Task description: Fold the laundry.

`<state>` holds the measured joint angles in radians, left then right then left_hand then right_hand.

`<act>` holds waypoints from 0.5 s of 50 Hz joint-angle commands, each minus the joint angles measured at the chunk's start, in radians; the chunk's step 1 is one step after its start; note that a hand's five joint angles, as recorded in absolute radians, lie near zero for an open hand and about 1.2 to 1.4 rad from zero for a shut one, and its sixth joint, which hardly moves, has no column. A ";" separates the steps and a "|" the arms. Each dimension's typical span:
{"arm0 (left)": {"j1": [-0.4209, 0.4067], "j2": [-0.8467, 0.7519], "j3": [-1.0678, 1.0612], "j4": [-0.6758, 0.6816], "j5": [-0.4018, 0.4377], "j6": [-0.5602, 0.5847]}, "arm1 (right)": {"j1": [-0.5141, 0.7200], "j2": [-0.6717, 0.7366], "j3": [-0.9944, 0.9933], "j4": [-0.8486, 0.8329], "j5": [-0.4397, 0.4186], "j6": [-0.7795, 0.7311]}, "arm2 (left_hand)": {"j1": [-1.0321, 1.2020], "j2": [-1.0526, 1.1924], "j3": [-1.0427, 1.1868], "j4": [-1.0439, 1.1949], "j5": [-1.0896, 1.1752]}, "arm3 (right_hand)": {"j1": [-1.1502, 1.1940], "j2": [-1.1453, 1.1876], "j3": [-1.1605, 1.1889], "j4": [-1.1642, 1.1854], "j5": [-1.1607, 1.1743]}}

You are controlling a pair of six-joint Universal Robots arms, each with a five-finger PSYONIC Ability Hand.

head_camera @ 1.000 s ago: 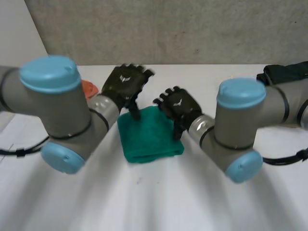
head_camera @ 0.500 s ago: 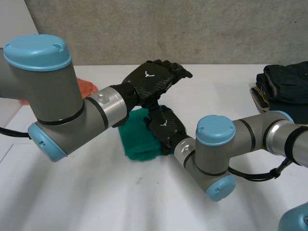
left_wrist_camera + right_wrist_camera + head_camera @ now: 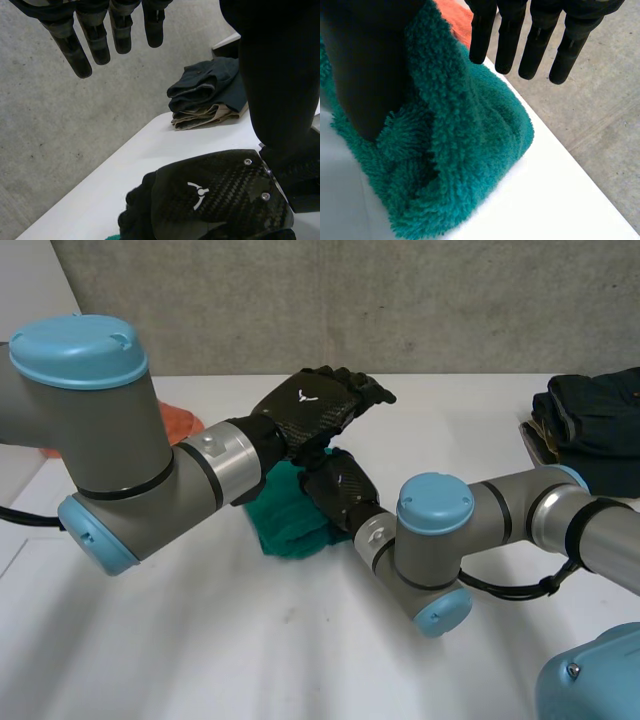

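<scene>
Green towel (image 3: 283, 525) was noted bunched on the white counter (image 3: 300, 650), roughly midway between the two arms.

Right hand (image 3: 340, 488) was found resting on the towel's edge nearest the right arm. In the right wrist view its fingers (image 3: 509, 42) were seen straight and spread, held clear above the pile, with the thumb laid against a raised fold of the cloth. Nothing was pinched, so the hand was recorded as released.

Left hand (image 3: 312, 412) was observed raised above the towel's far side, directly over the right hand and not touching the cloth. Its fingers (image 3: 95, 42) were seen straight and apart in the left wrist view, with nothing grasped, so it too was recorded as released.

An orange cloth (image 3: 182, 422) was noted beyond the towel on the left arm's side. A pile of dark folded clothes (image 3: 590, 420) was noted well apart from the towel, on the right arm's side.
</scene>
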<state>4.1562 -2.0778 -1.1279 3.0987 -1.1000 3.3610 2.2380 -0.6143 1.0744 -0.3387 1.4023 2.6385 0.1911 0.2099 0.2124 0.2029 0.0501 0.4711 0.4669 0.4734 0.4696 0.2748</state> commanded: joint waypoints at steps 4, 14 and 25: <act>0.001 -0.001 -0.001 0.000 0.000 0.000 | -0.001 -0.013 0.007 0.023 0.001 0.000 | 0.014 -0.005 -0.008 0.002 -0.020 | -0.004 0.000 -0.007 -0.003 0.017; 0.001 -0.005 -0.006 0.000 0.002 0.000 | -0.001 -0.010 0.015 0.030 -0.003 -0.003 | 0.011 -0.008 -0.011 -0.001 -0.023 | -0.019 -0.015 -0.021 -0.018 0.003; 0.007 -0.007 -0.006 0.001 0.006 0.000 | -0.003 0.031 -0.042 0.021 -0.002 -0.002 | 0.011 -0.008 -0.011 -0.001 -0.023 | 0.034 0.038 0.031 0.035 0.055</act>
<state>4.1583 -2.0846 -1.1337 3.0992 -1.0952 3.3603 2.2363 -0.6054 1.0692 -0.3136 1.3975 2.6359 0.1911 0.2099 0.2124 0.2029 0.0501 0.4690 0.4493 0.4538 0.4376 0.2471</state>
